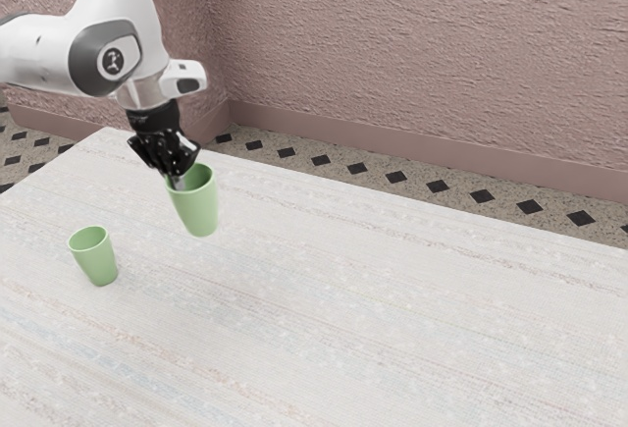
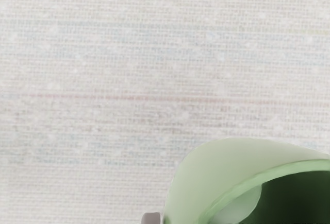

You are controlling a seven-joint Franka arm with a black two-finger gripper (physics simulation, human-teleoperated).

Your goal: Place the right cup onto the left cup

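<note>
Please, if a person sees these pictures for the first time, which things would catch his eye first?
Probably the green cup at the black gripper, which is shut on its rim; its dark opening also stands out in the wrist view. Next comes the other green cup, alone on the pale table, toward the exterior view's left.

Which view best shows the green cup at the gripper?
The exterior view: the green cup is nearly whole, rim to base. The wrist view gives a cropped close-up of rim, outer wall and interior.
</note>
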